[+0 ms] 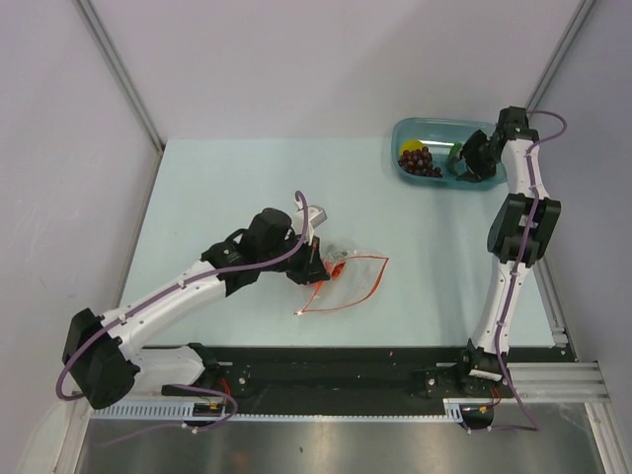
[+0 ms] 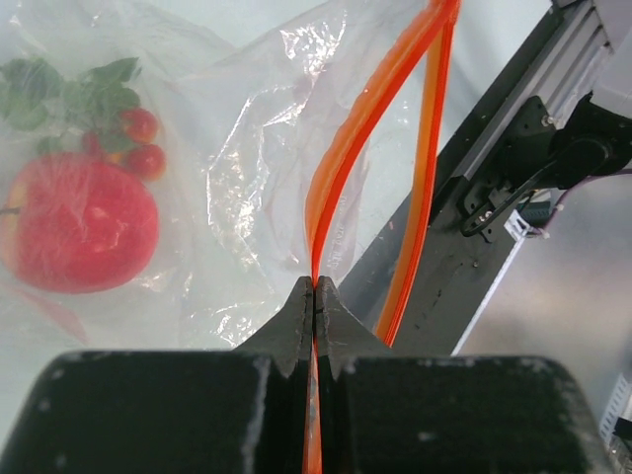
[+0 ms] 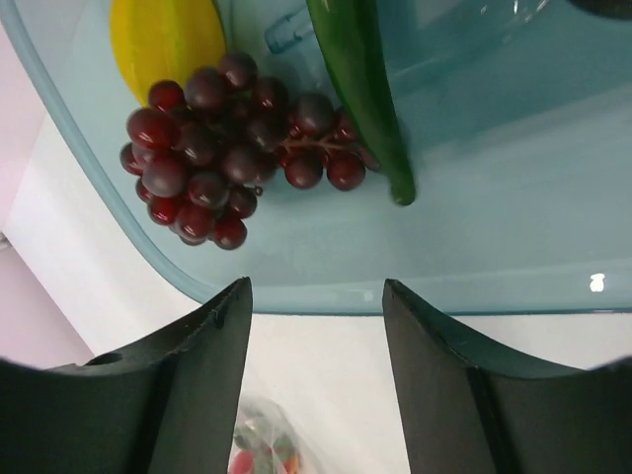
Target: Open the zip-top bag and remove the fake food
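The zip-top bag (image 1: pixel 357 279) lies mid-table, its mouth open in a wide orange loop. My left gripper (image 2: pixel 316 288) is shut on the bag's orange zipper strip (image 2: pixel 341 168); seen from above, the left gripper (image 1: pixel 318 265) sits at the bag's left edge. Inside the bag are a red apple-like piece (image 2: pixel 84 232) and small red tomatoes with green leaves (image 2: pixel 133 138). My right gripper (image 3: pixel 316 291) is open and empty above the near rim of the teal tray (image 3: pixel 494 286). The tray holds a purple grape bunch (image 3: pixel 222 138), a yellow piece (image 3: pixel 163 39) and a slim green vegetable (image 3: pixel 365 89).
The teal tray (image 1: pixel 415 124) stands at the back right of the pale table, close to the wall frame, with the right gripper (image 1: pixel 472 168) over its right end. A black rail (image 1: pixel 326 365) runs along the near edge.
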